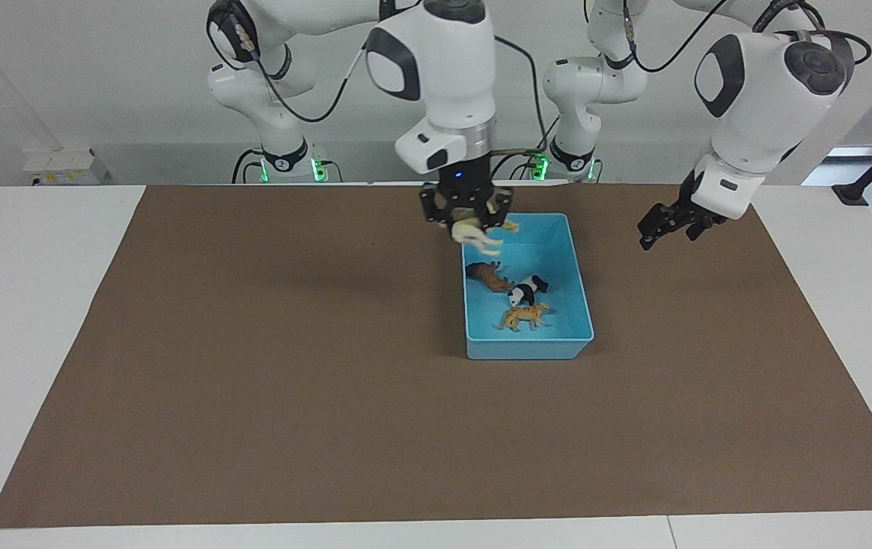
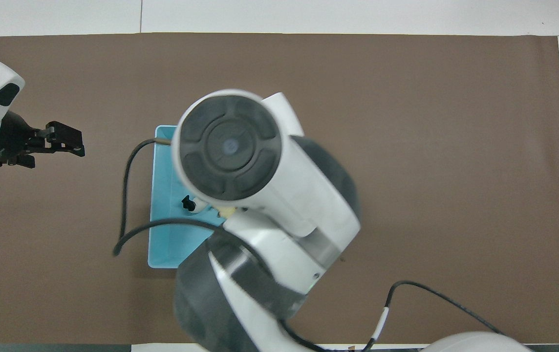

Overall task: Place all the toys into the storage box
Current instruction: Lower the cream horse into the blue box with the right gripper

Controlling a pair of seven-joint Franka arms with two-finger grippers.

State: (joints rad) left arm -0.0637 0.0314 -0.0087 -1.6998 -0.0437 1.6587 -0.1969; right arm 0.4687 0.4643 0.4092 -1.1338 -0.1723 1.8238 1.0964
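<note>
Blue plastic makes up the storage box (image 1: 577,290), which sits on a brown mat (image 1: 253,381) covering the middle of a white table (image 1: 24,305). The box lies a little toward the left arm's end of the table.

Three toys lie inside the box. The brown lion (image 1: 486,275) is the one nearest to the robots. The black-and-white panda (image 1: 527,289) lies just beside it, touching or almost touching it. The orange tiger (image 1: 524,316) is the farthest from the robots, close to the panda.

The right gripper (image 1: 469,221) hangs in the air over the half of the box farthest from the robots, on the side toward the right arm's end of the table. Its fingers are closed around the cream-white horse (image 1: 474,232), which hangs tilted under the gripper with its legs pointing out. The horse is up above the box and is not touching it.

In the overhead view the right arm covers most of the box (image 2: 164,244), and only a bit of the panda (image 2: 189,203) and a bit of the horse (image 2: 227,210) peek out.

The left gripper (image 1: 653,229) waits in the air over the bare mat, well apart from the box, toward the left arm's end of the table. Its fingers are spread wide and hold nothing. The overhead view shows the same gripper (image 2: 67,143) over the mat well away from the box.
</note>
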